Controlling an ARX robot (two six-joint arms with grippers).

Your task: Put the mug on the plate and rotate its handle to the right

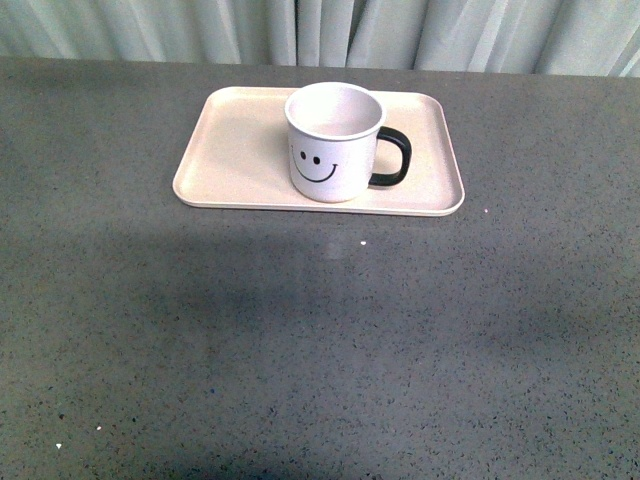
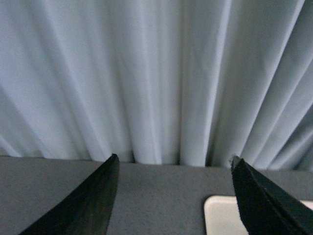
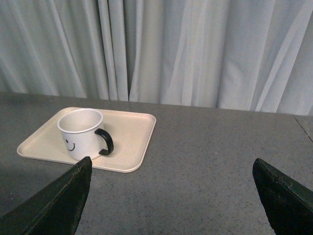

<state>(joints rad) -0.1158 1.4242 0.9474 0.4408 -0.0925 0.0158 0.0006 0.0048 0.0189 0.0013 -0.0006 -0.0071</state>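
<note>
The white mug [image 1: 330,145] with a black smiley face stands upright on the pale beige plate [image 1: 235,150] at the far middle of the table. Its black handle [image 1: 395,158] points to the right. The mug [image 3: 80,133], handle [image 3: 106,142] and plate [image 3: 132,137] also show in the right wrist view. My right gripper [image 3: 171,169] is open and empty, well back from the plate, above bare table. My left gripper [image 2: 173,164] is open and empty, facing the curtain, with a corner of the plate [image 2: 220,215] by one finger. Neither arm shows in the front view.
The grey speckled table [image 1: 320,340] stretches from the plate to the near edge. A pale pleated curtain [image 1: 320,30] hangs behind the table's far edge.
</note>
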